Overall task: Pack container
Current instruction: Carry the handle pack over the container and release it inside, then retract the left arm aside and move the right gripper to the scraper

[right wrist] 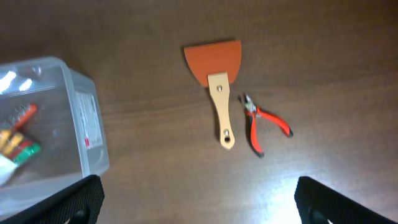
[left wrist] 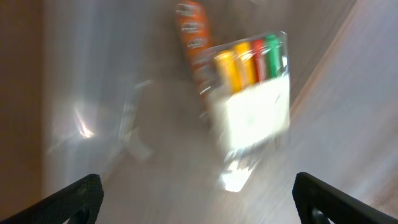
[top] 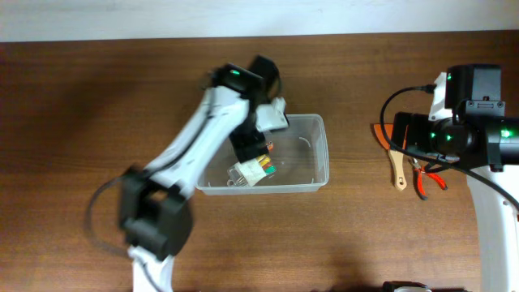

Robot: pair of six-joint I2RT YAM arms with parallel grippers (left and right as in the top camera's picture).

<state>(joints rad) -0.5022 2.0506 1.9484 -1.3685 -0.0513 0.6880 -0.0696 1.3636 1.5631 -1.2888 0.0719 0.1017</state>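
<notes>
Overhead shows you the container (top: 308, 162) in the middle of the table (top: 97, 97), long sides running left to right. Your left gripper (top: 247, 150) hangs inside its left half, and the right end of the tub floor looks bare.

Expect the tub to be light and a little springy. The clear walls look thin and will probably flex under a pinch, and the smooth plastic may slide on the wood if you nudge it. The thick rim looks like the stiffest part, so if you must steady or shift it, take hold over the rim on a long wall rather than at a rounded corner.

In the left wrist view the fingers stand wide apart with nothing between them. The pack of small screwdrivers lies on the tub floor just ahead, next to an orange item too blurred to name.

Your right gripper (right wrist: 199, 199) is likewise spread and empty, well to the right of the tub. Below it lie the scraper (right wrist: 217, 81) and, just beside its handle, the red-handled pliers (right wrist: 264, 124). The container's end wall shows at the left edge of that view, apart from both.
</notes>
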